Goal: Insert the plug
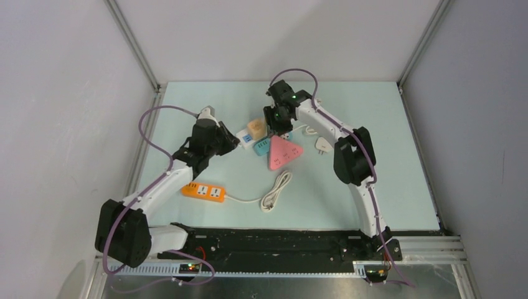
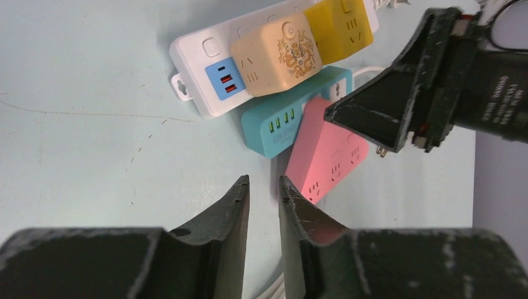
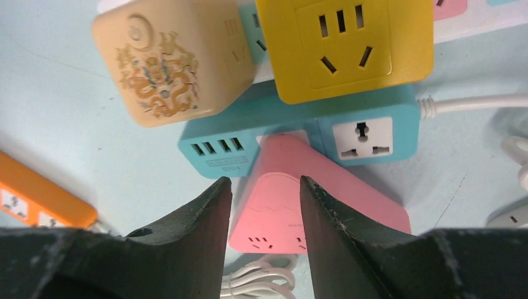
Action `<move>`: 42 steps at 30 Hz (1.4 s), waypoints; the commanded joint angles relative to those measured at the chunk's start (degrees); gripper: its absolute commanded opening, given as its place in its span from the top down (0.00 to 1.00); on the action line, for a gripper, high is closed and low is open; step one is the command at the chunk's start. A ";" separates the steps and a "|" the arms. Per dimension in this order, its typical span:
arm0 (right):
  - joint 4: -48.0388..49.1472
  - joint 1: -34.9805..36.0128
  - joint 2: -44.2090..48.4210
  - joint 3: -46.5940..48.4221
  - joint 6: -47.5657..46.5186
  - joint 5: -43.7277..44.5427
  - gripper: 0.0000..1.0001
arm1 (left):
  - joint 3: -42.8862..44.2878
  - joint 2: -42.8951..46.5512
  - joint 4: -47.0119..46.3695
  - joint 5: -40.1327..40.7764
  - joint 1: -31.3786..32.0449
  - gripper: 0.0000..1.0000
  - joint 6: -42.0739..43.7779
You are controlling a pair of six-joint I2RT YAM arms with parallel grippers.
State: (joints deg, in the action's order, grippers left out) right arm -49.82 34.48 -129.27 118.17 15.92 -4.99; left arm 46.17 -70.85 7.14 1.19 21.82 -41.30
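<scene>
Seen from overhead, the small white moulded plug (image 1: 321, 146) lies flat on the pale green tabletop (image 1: 386, 187), right of centre and just beside the pink triangular plastic socket block (image 3: 324, 193), with the teal strip's thin white cord curled above it. I judge it light, rigid and glossy, so likely to slip. I would pinch the body across its flat sides and leave the pins clear. My right gripper (image 3: 266, 182) hovers over the pink block's tip at centre frame, jaws partly spread and empty. My left gripper (image 2: 263, 182) is open only a crack, with nothing between its scuffed black fingers. The hard, smooth-cornered shells crowd together: a teal strip (image 3: 212, 146), a yellow cube (image 3: 342, 43), a beige dragon-printed cube (image 3: 168, 62) and a long white strip (image 2: 193, 68).
</scene>
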 commanded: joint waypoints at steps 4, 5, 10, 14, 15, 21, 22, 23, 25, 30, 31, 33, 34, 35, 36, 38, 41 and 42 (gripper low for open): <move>2.18 -2.46 8.12 2.98 3.38 -6.96 0.50 | -0.23 4.65 2.75 -2.72 -0.74 0.67 2.78; 2.23 -2.61 8.54 2.88 3.57 -7.57 0.50 | -0.26 5.37 3.40 -3.05 -0.97 0.66 3.04; 5.40 -4.74 16.18 -6.07 5.78 -6.81 0.48 | -2.43 9.10 4.79 -4.09 -1.65 0.62 2.89; 9.27 -4.50 24.01 -15.23 4.47 -2.17 0.30 | -5.07 13.77 7.46 -2.86 -2.82 0.52 2.10; 10.08 -3.76 26.14 -17.35 3.46 -1.35 0.26 | -5.49 15.73 8.95 -1.89 -3.41 0.46 1.68; 11.07 10.34 24.75 -15.77 -8.84 -0.48 0.01 | -7.16 28.28 19.83 9.39 -5.45 0.01 1.52; 10.89 11.93 23.62 -15.03 -9.88 -0.37 0.01 | -6.52 30.14 22.70 12.75 -5.56 0.00 1.54; 10.91 14.65 21.32 -13.94 -11.53 -0.02 0.01 | -6.04 34.02 24.00 14.26 -5.61 0.00 1.55; 11.67 18.06 17.97 -12.93 -13.48 0.27 0.01 | -4.03 39.61 28.23 19.24 -5.72 0.00 1.53; 14.77 23.29 11.96 -12.23 -15.10 -6.07 0.02 | 2.94 51.91 40.35 35.18 -5.74 0.00 -1.00; 15.66 24.57 11.33 -11.81 -15.34 -6.82 0.03 | 3.72 53.21 41.08 36.59 -5.74 0.00 -1.12; 15.86 27.10 9.01 -10.48 -16.97 -7.81 0.04 | 4.72 55.69 42.34 38.93 -5.74 0.00 -0.99; 15.48 28.04 6.99 -8.85 -17.90 -7.51 0.04 | 5.03 56.10 42.94 39.36 -5.67 0.00 -0.78; 14.41 29.69 5.82 -7.79 -19.54 -6.66 0.04 | 5.78 56.05 43.21 39.43 -5.71 0.00 -0.70; 13.13 30.98 3.57 -5.56 -20.28 -6.37 0.04 | 6.04 55.68 43.62 39.26 -5.73 0.00 -0.64; 11.12 32.06 -0.16 -1.73 -21.87 -5.01 0.03 | 6.43 55.01 43.74 38.70 -5.74 0.00 -0.63; 9.75 32.22 -4.10 2.44 -22.85 -3.93 0.03 | 6.51 54.37 43.61 37.38 -5.73 0.00 -0.69; 9.31 32.25 -5.78 4.20 -23.57 -3.91 0.02 | 6.54 54.05 43.64 37.08 -5.72 0.00 -0.66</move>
State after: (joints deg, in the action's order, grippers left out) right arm -38.54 66.26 -131.04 115.79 -3.62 -9.96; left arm 51.94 -14.98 49.28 36.67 16.51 -41.10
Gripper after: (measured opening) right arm 0.971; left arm 0.995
